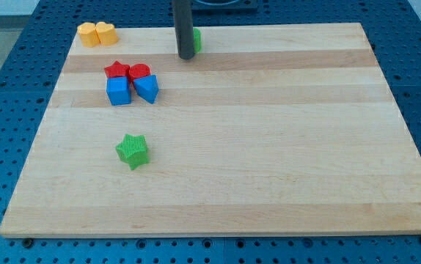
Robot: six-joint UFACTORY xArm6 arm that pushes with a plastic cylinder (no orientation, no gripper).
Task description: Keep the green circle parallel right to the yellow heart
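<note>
The yellow heart (106,33) sits at the board's top left corner, touching a yellow-orange hexagon (88,34) on its left. The green circle (196,40) is near the top edge, to the heart's right, and mostly hidden behind my rod. My tip (186,56) rests on the board right against the green circle's left side.
A red star (116,70) and a red round block (139,72) touch a blue cube (119,91) and a blue triangular block (147,88) in a cluster at upper left. A green star (133,150) lies lower left. The wooden board (269,147) lies on a blue perforated table.
</note>
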